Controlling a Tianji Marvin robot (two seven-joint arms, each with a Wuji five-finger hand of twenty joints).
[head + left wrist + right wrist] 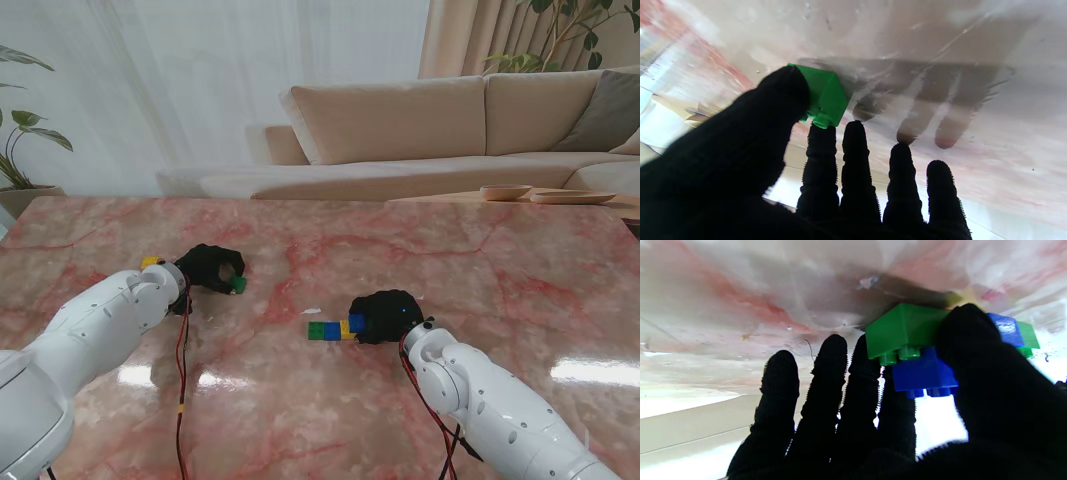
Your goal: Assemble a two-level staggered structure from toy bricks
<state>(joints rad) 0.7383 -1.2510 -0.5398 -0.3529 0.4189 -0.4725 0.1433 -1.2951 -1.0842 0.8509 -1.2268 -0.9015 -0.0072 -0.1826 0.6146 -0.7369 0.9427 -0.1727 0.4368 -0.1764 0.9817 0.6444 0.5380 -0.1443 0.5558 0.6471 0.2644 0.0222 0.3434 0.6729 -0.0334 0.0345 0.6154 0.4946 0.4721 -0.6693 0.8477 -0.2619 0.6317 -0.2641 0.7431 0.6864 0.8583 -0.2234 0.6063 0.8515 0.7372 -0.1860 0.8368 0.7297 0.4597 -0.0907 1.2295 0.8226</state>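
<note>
1. Left hand point(212, 268) pinches a single green brick point(239, 285) between thumb and index fingertip point(821, 140), just over the marble table point(320, 420), left of centre.
2. Right hand point(385, 316) grips the brick row point(335, 329): green, blue and yellow, lying at table centre and poking out of the hand's left side.
3. Right wrist view: thumb clamps the blue brick point(923, 375) beside a green one point(903, 328); the other fingers are spread.

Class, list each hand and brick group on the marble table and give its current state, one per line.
left hand: part open, holding a single green brick
right hand: shut on the brick row
brick row: green, blue and yellow bricks joined, one blue stacked on green
</note>
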